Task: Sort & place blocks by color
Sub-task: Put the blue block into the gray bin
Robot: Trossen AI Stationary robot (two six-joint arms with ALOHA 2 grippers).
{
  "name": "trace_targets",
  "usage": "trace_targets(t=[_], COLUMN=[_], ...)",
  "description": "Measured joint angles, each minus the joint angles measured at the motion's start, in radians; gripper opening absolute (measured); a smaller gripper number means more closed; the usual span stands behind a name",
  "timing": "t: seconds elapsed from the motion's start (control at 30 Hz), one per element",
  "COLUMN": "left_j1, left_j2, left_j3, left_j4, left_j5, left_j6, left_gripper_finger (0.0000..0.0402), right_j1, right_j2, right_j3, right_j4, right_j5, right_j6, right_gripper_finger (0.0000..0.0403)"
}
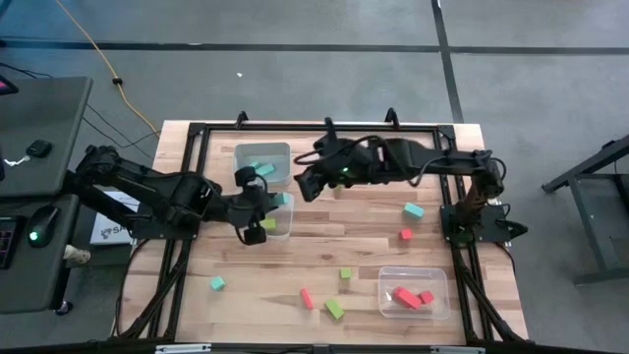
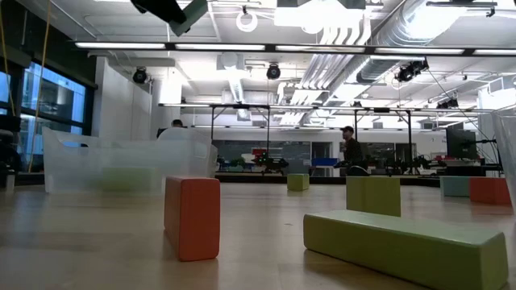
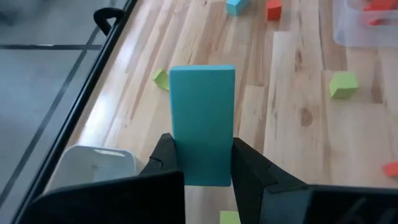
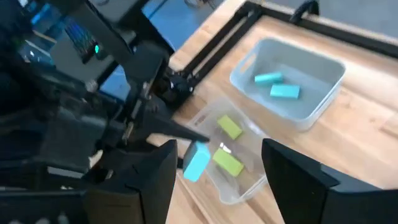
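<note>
My left gripper (image 1: 267, 201) is shut on a cyan bar (image 3: 202, 121) and holds it above the clear bin of green blocks (image 4: 231, 163). That bin (image 1: 277, 224) stands left of the table's middle. Behind it is a bin (image 1: 263, 162) holding two cyan blocks (image 4: 277, 85). My right gripper (image 1: 303, 185) hovers open just right of these bins, with nothing between its fingers (image 4: 149, 174). Near the front right, a third bin (image 1: 413, 293) holds red blocks. Loose blocks lie flat on the table: cyan (image 1: 414, 209), red (image 1: 405, 234), green (image 1: 346, 273). My left gripper pinches the cyan bar's two long sides at its near end (image 3: 202, 171) between its two fingers (image 3: 165, 155). The fingers slant down toward the table's right and lie along the bar, which sticks out past their tips. The bar (image 4: 197, 160) is lifted clear above the green-block bin.
More loose blocks lie near the front edge: cyan (image 1: 217, 283), red (image 1: 307, 297), green (image 1: 334, 309). In the low view a red block (image 2: 192, 217) and a green bar (image 2: 407, 242) lie closest. A black frame (image 1: 187, 138) borders the table. People stand in the room beyond.
</note>
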Motion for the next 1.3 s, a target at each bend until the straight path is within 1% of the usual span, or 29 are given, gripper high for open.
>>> trace_targets(t=[0.13, 0.3, 0.4, 0.67, 0.87, 0.93, 1.03, 1.3], left_j1=[0.030, 0.055, 0.067, 0.078, 0.078, 0.079, 0.086, 0.132], left_j2=[0.000, 0.000, 0.000, 0.000, 0.000, 0.000, 0.000, 0.000], left_j3=[0.000, 0.000, 0.000, 0.000, 0.000, 0.000, 0.000, 0.000], left_j4=[0.000, 0.001, 0.001, 0.043, 0.119, 0.133, 0.133, 0.132], left_j5=[0.018, 0.018, 0.017, 0.006, -0.016, -0.023, -0.047, -0.047], left_j6=[0.064, 0.152, 0.196, 0.290, 0.374, 0.398, 0.428, 0.455], left_gripper_finger=[0.0040, 0.0040, 0.0040, 0.0040, 0.0041, 0.0040, 0.0041, 0.0041], right_j1=[0.000, 0.000, -0.003, -0.019, -0.026, -0.027, -0.027, -0.027], right_j2=[0.041, 0.079, 0.098, 0.103, 0.107, 0.109, 0.114, 0.122], right_j3=[0.000, 0.000, -0.001, -0.001, -0.001, -0.001, -0.001, -0.001], right_j4=[0.006, 0.032, 0.034, 0.034, 0.034, 0.034, 0.035, 0.034], right_j5=[-0.026, -0.089, -0.098, -0.081, -0.075, -0.088, -0.091, -0.073], right_j6=[0.036, 0.049, 0.070, 0.098, 0.106, 0.115, 0.129, 0.133], right_gripper_finger=[0.0225, 0.0225, 0.0225, 0.0225, 0.0225, 0.0225, 0.0225, 0.0223])
